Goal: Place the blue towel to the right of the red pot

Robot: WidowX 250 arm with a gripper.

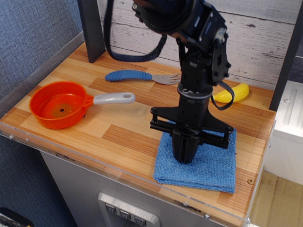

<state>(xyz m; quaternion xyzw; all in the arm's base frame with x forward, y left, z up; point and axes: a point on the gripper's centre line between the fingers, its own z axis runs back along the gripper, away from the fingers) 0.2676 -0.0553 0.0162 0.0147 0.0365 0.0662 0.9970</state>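
The blue towel (213, 166) lies flat and folded at the front right of the wooden table (122, 137). My gripper (185, 154) points straight down onto the towel's left half. Its fingers are closed together with their tips pressed into the cloth, pinching it. The towel has not left the table. The red pot (59, 104) sits at the front left, well left of the towel. Its grey handle (113, 99) points right, towards the gripper.
A blue-handled fork (135, 75) lies behind the pot's handle. A yellow toy banana (235, 93) lies at the back right, partly behind the arm. A dark post (91, 26) stands at the back left. A clear rim runs along the table's front and left edges.
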